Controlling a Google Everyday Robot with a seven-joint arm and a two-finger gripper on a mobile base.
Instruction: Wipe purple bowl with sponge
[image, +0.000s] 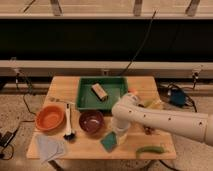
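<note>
The gripper (119, 134) is hanging low over the table (85, 148) near its front edge, its 2 fingers standing spread wide, gripping nothing. The sponge (108, 142) is lying flat just beside it (touching or not, I cannot tell). The purple bowl (92, 121) is sitting upright just left of the gripper, with 1 orange bowl (49, 118) farther left.

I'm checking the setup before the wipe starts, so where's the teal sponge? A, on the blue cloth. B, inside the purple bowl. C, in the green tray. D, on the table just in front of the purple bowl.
D: the sponge lies flat on the table near its front edge, just front-right of the purple bowl, with the claw right at its side; the green tray holds a tan block.
</note>
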